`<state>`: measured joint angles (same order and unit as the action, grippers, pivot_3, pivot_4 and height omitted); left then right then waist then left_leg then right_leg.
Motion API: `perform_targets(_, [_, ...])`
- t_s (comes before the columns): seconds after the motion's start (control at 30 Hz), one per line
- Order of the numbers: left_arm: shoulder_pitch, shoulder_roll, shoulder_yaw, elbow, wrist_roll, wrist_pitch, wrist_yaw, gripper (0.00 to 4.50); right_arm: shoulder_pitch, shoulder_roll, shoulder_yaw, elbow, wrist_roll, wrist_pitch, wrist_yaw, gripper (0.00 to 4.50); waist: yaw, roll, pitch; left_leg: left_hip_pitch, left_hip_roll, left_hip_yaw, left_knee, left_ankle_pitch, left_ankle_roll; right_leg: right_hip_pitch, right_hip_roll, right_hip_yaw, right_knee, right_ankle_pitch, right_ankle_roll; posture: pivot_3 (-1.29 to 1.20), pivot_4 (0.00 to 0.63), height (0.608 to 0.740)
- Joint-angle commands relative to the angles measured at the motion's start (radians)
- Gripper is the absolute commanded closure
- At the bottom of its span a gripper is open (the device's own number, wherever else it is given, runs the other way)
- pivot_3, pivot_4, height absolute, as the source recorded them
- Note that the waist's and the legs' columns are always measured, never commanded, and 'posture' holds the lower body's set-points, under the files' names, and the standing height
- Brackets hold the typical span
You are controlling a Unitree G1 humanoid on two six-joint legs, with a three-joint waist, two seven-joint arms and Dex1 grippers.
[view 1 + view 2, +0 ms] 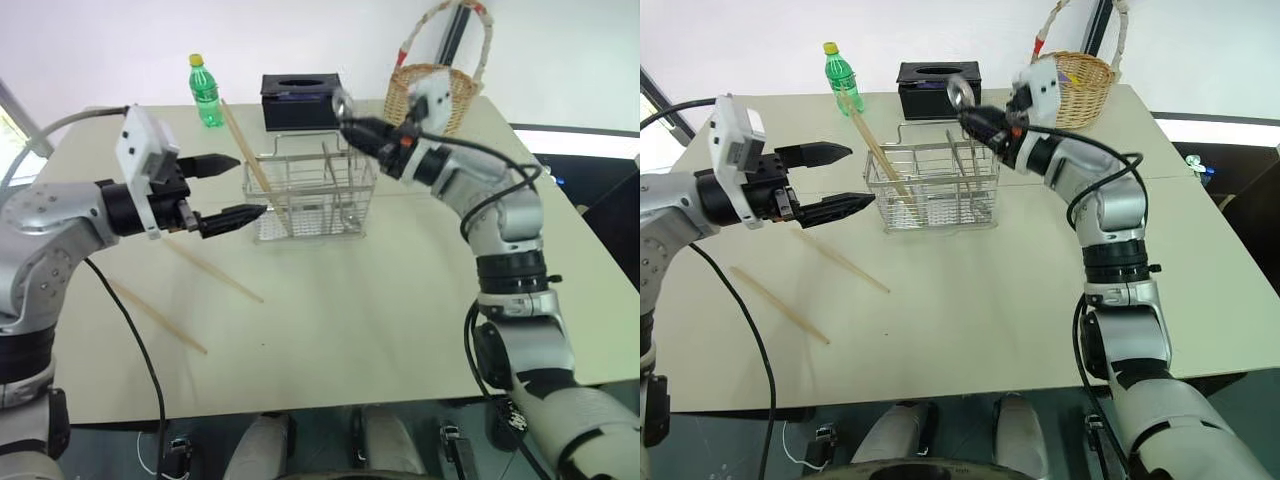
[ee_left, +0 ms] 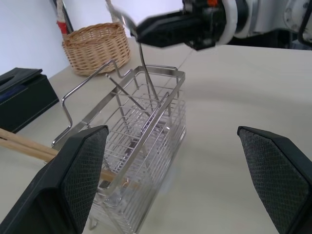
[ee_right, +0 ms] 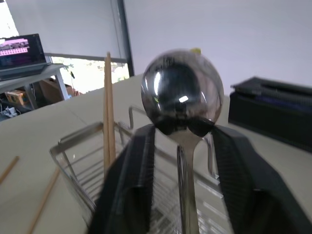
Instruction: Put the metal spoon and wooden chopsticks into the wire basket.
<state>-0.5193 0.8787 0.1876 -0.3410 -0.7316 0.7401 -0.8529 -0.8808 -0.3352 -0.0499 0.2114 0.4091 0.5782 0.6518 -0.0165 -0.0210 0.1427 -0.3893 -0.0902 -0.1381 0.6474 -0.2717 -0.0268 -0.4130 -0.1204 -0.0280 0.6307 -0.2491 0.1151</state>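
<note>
The wire basket (image 1: 310, 195) stands at the middle of the table. The metal spoon (image 3: 183, 92) stands bowl up, its thin handle (image 2: 146, 73) reaching down into the basket. My right gripper (image 1: 348, 122) is at the spoon's neck above the basket's right end, open, its fingers (image 3: 136, 185) apart from the handle on either side. A pair of wooden chopsticks (image 1: 245, 145) leans out of the basket's left end. Two more chopsticks (image 1: 210, 270) (image 1: 160, 318) lie flat on the table, front left of the basket. My left gripper (image 1: 225, 190) hovers open and empty just left of the basket.
A green bottle (image 1: 206, 92) and a black tissue box (image 1: 300, 100) stand behind the basket. A round wicker basket (image 1: 435, 95) with a tall handle sits at the back right. The table's front edge (image 1: 330, 405) runs close to me.
</note>
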Motion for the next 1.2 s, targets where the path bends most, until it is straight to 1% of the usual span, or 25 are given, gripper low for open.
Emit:
perform_targets(0.03, [-0.004, 0.007, 0.047, -0.032, -0.014, 0.004, 0.019, 0.0, -0.01, -0.003, -0.017, -0.094, 0.004, -0.007, -0.027, 0.64, 0.0, 0.0, 0.0, 0.0, 0.0, 0.0, 0.0, 0.0, 0.0, 0.0, 0.0, 0.0, 0.0, 0.0, 0.0, 0.0, 0.15, 0.661])
perform_targets(0.2, [0.0, -0.001, 0.078, -0.037, -0.024, 0.024, 0.07, 0.0, -0.014, -0.039, -0.052, -0.137, 0.03, 0.016, -0.027, 0.64, 0.001, -0.001, 0.0, 0.001, 0.0, 0.0, 0.0, 0.0, 0.0, 0.0, 0.001, 0.0, 0.0, 0.0, 0.0, 0.0, 0.15, 0.661])
perform_targets(0.33, [-0.014, -0.027, 0.145, -0.04, -0.035, 0.094, 0.224, 0.0, -0.032, -0.132, -0.079, -0.206, 0.087, 0.017, 0.087, 0.64, 0.006, 0.0, 0.0, 0.0, 0.0, -0.001, 0.0, 0.0, 0.0, 0.001, 0.0, 0.0, 0.0, 0.0, 0.0, 0.0, 0.15, 0.661])
perform_targets(0.4, [-0.057, -0.075, 0.181, -0.036, -0.026, 0.198, 0.409, 0.0, -0.033, -0.198, -0.099, -0.253, 0.147, 0.036, 0.174, 0.64, 0.007, -0.001, 0.0, 0.0, 0.0, -0.001, 0.0, 0.0, 0.0, 0.001, 0.0, 0.0, -0.001, 0.0, 0.0, 0.0, 0.15, 0.661])
perform_targets(0.43, [-0.098, -0.129, 0.22, -0.03, -0.038, 0.289, 0.542, 0.0, -0.028, -0.239, -0.109, -0.284, 0.183, 0.05, 0.228, 0.64, 0.006, -0.001, -0.001, 0.0, 0.0, -0.001, 0.0, 0.0, 0.0, 0.002, 0.0, -0.001, -0.001, 0.0, 0.0, 0.0, 0.15, 0.661])
perform_targets(0.53, [-0.211, -0.29, 0.371, -0.041, -0.072, 0.491, 0.847, 0.0, 0.024, -0.359, -0.122, -0.383, 0.271, 0.085, 0.381, 0.64, 0.008, -0.003, -0.002, 0.001, 0.0, -0.002, 0.001, 0.0, 0.0, 0.003, 0.001, -0.002, -0.002, 0.0, 0.0, 0.0, 0.15, 0.661])
perform_targets(0.6, [-0.299, -0.395, 0.491, -0.041, 0.053, 0.619, 1.067, 0.0, 0.076, -0.429, -0.124, -0.444, 0.317, 0.112, 0.455, 0.64, 0.007, -0.006, -0.003, 0.001, 0.0, -0.003, 0.001, 0.0, 0.0, 0.005, 0.001, -0.002, -0.002, 0.0, 0.001, 0.0, 0.15, 0.661])
perform_targets(0.63, [-0.332, -0.438, 0.551, -0.043, 0.149, 0.698, 1.171, 0.0, 0.104, -0.456, -0.126, -0.471, 0.333, 0.123, 0.481, 0.64, 0.005, -0.007, -0.003, 0.002, 0.0, -0.003, 0.001, 0.0, 0.0, 0.005, 0.001, -0.002, -0.002, 0.0, 0.001, 0.0, 0.15, 0.661])
perform_targets(0.7, [-0.371, -0.512, 0.655, -0.056, 0.316, 0.829, 1.323, 0.0, 0.157, -0.488, -0.131, -0.514, 0.359, 0.134, 0.504, 0.64, -0.001, -0.007, -0.003, 0.004, 0.0, -0.001, 0.001, 0.0, 0.0, 0.006, 0.001, -0.001, -0.002, 0.0, 0.001, 0.0, 0.15, 0.661])
perform_targets(0.73, [-0.373, -0.543, 0.689, -0.064, 0.369, 0.86, 1.373, 0.0, 0.178, -0.494, -0.134, -0.531, 0.369, 0.136, 0.504, 0.64, -0.001, -0.007, -0.003, 0.005, 0.001, 0.0, 0.0, 0.0, 0.0, 0.006, 0.001, -0.001, -0.002, 0.0, 0.002, 0.0, 0.15, 0.661])
perform_targets(0.83, [-0.324, -0.628, 0.709, -0.109, 0.456, 0.874, 1.442, 0.0, 0.225, -0.483, -0.132, -0.553, 0.361, 0.127, 0.464, 0.64, 0.007, -0.009, -0.002, 0.007, 0.001, 0.001, -0.001, 0.0, 0.0, 0.007, 0.001, 0.0, -0.002, 0.0, 0.002, 0.0, 0.15, 0.661])
perform_targets(0.9, [-0.299, -0.675, 0.712, -0.134, 0.492, 0.874, 1.457, 0.0, 0.243, -0.474, -0.129, -0.564, 0.357, 0.123, 0.438, 0.64, 0.017, -0.012, -0.002, 0.006, 0.001, 0.0, 0.0, 0.0, -0.002, 0.007, 0.0, 0.0, -0.001, 0.0, 0.002, 0.0, 0.15, 0.661])
perform_targets(1.0, [-0.271, -0.755, 0.726, -0.129, 0.538, 0.874, 1.468, 0.0, 0.278, -0.467, -0.137, -0.61, 0.395, 0.146, 0.412, 0.64, 0.041, -0.015, -0.003, 0.003, 0.0, 0.0, 0.002, 0.0, -0.008, 0.006, 0.0, -0.001, -0.002, 0.001, 0.002, 0.0, 0.15, 0.661])
perform_targets(1.07, [-0.259, -0.765, 0.723, -0.094, 0.558, 0.874, 1.452, 0.0, 0.299, -0.464, -0.141, -0.639, 0.417, 0.162, 0.389, 0.64, 0.059, -0.015, -0.003, 0.003, 0.0, 0.0, 0.002, 0.0, -0.009, 0.006, 0.0, -0.001, -0.002, 0.001, 0.003, 0.0, 0.15, 0.661])
perform_targets(1.2, [-0.272, -0.724, 0.706, 0.02, 0.594, 0.874, 1.407, 0.0, 0.312, -0.454, -0.155, -0.672, 0.467, 0.198, 0.326, 0.64, 0.059, -0.016, -0.003, 0.001, 0.0, 0.0, 0.003, 0.0, -0.009, 0.004, -0.001, -0.001, -0.002, 0.001, 0.003, 0.0, 0.15, 0.661])
